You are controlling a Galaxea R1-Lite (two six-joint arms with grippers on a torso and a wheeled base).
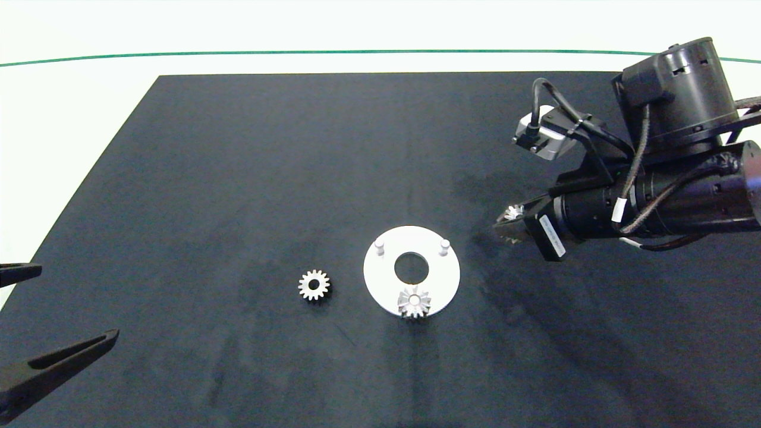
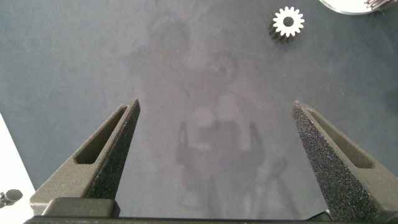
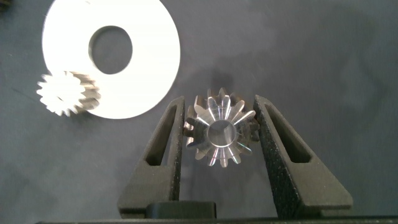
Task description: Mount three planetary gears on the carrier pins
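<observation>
The white carrier disc [image 1: 443,276] lies mid-table with two bare carrier pins [image 1: 380,245] [image 1: 443,244] at its far side. On its near side one planetary gear [image 1: 414,302] sits on the disc. A second gear [image 1: 314,285] lies loose on the mat, left of the disc. My right gripper [image 1: 508,223] hovers to the right of the disc, above the mat, shut on a third gear [image 3: 221,132]. The right wrist view shows that gripper [image 3: 219,99] with the disc [image 3: 149,56] and its mounted gear [image 3: 65,93] beyond. My left gripper [image 1: 78,302] is parked open at the table's left edge.
A black mat [image 1: 238,178] covers the table, with white table surface [image 1: 71,119] around it and a green line at the far side. The left wrist view shows the open left gripper [image 2: 216,106] over bare mat, with the loose gear [image 2: 288,23] ahead.
</observation>
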